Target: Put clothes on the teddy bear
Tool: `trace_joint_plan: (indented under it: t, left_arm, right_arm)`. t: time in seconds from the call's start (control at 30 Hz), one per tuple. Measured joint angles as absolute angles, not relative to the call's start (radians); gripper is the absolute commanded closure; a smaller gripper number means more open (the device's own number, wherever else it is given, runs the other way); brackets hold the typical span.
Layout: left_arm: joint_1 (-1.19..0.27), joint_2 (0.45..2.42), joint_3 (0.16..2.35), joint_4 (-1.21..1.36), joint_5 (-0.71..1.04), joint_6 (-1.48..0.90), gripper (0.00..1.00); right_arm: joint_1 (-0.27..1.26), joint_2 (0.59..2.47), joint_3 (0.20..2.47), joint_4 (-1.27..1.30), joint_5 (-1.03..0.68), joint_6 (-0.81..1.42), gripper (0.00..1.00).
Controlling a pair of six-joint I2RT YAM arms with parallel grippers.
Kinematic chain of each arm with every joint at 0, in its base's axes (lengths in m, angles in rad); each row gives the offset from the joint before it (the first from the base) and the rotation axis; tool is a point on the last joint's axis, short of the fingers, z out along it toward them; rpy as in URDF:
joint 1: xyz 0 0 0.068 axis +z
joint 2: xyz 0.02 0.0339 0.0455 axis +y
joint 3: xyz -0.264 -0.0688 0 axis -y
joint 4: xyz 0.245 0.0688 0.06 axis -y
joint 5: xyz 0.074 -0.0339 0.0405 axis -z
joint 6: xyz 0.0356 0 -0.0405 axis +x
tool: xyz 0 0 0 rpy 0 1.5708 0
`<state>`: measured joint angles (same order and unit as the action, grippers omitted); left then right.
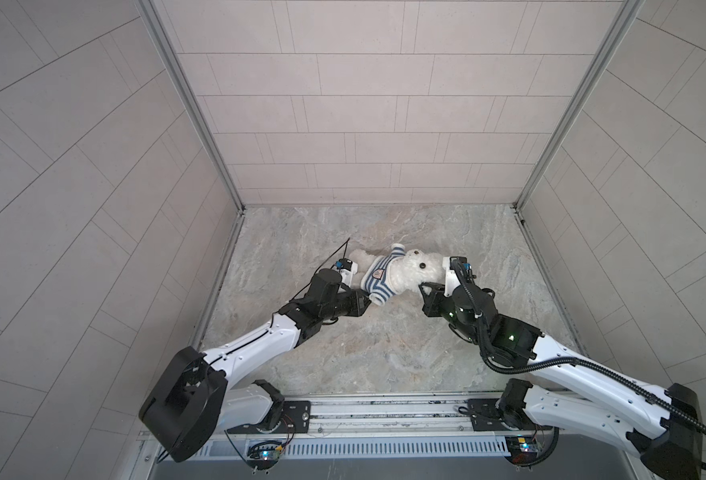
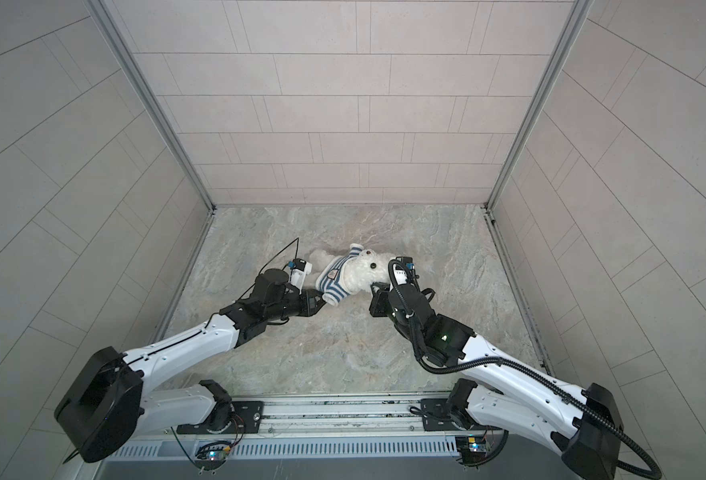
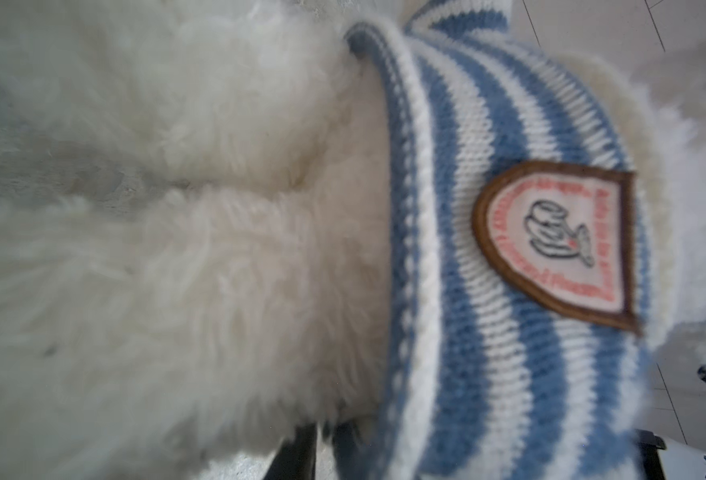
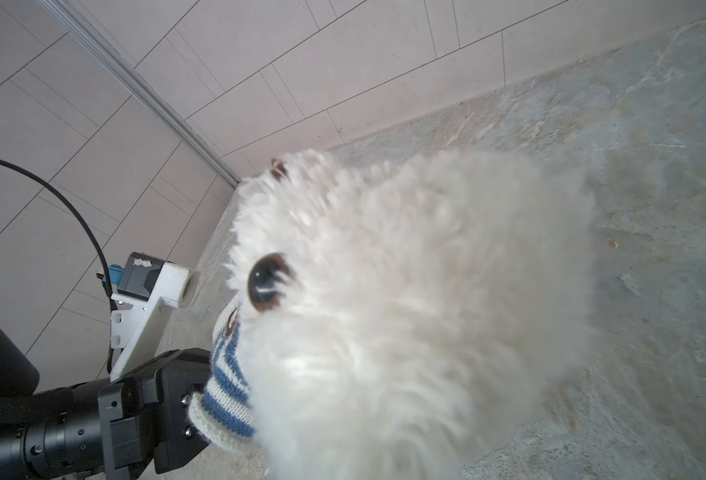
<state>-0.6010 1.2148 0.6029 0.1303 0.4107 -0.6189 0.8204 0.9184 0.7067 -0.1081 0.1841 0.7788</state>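
Up close: white fur of the teddy bear (image 3: 156, 257) fills our left wrist view, with the striped shirt (image 3: 488, 374) round its torso and the badge (image 3: 563, 241) facing us.
Bear: it's lying mid-table (image 1: 384, 357) between both arms, head toward the right arm, legs toward the left.
Right gripper (image 1: 425, 289): closed down tight, tips lost in the head fur. We read that as a pinch, anchoring the bear against pulls.
Left gripper (image 4: 189, 399): jaws narrow at the shirt's knit edge. Gripping or merely touching, we cannot tell.
Stage: the shirt looks on, so probably only tidying remains.
Room: the walls (image 1: 343, 124) stand well apart and there's bare marble all round. The only tight spot is the two grippers flanking the bear.
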Motion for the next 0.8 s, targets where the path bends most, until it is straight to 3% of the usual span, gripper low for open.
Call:
trace_joint_plan:
  t: [0.4,0.7,0.8]
  left_arm:
    - [-0.583,1.004,0.532,0.098,0.471,-0.581,0.52]
    - [-0.583,0.913,0.514,0.07,0.521,-0.55,0.38]
    - [-0.583,0.904,0.504,0.064,0.529,-0.549,0.38]
  right_arm:
    - [0.699,0.953,0.862,-0.26,-0.083,0.553,1.0]
    - [0.615,0.956,0.897,-0.311,-0.164,0.425,1.0]
    - [0.588,0.957,0.897,-0.319,-0.181,0.411,1.0]
